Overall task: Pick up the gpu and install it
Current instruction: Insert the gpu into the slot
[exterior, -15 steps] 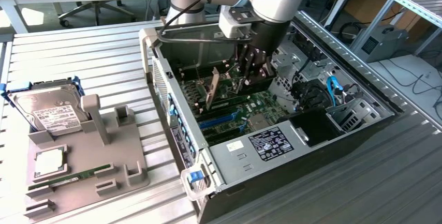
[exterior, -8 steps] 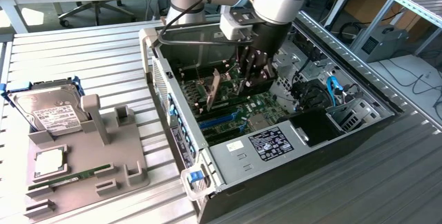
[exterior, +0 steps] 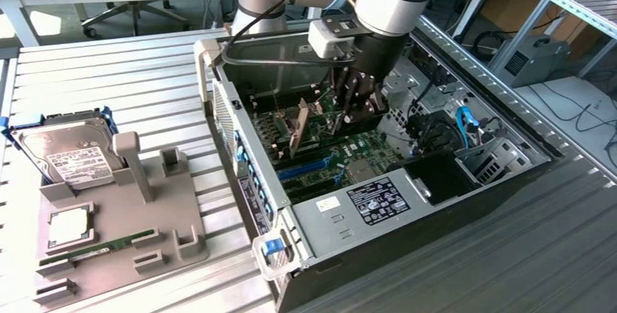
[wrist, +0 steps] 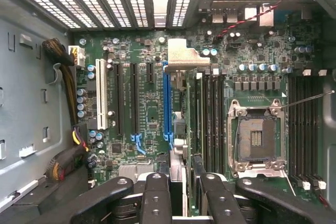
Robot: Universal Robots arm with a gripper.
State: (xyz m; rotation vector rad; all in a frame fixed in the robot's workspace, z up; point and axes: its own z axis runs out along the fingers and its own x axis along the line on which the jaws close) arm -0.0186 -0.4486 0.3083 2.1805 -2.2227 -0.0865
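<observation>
The gpu (wrist: 177,129) shows edge-on in the wrist view as a narrow dark slab, with its silver bracket (wrist: 181,56) at the far end. It hangs right beside the long blue slot (wrist: 167,103) of the motherboard. Whether it touches the slot I cannot tell. My gripper (wrist: 184,184) is shut on the card, one black finger (wrist: 156,198) on each side. In the exterior view my gripper (exterior: 349,114) reaches down into the open computer case (exterior: 386,204), and the gpu (exterior: 300,126) stands upright below it over the board.
The empty CPU socket (wrist: 257,137) and memory slots (wrist: 212,119) lie beside the card. A cable bundle (wrist: 65,77) runs along the case wall. Outside the case, a grey fixture (exterior: 126,212) holds the silver hard drive (exterior: 63,154) and a green memory stick (exterior: 106,244).
</observation>
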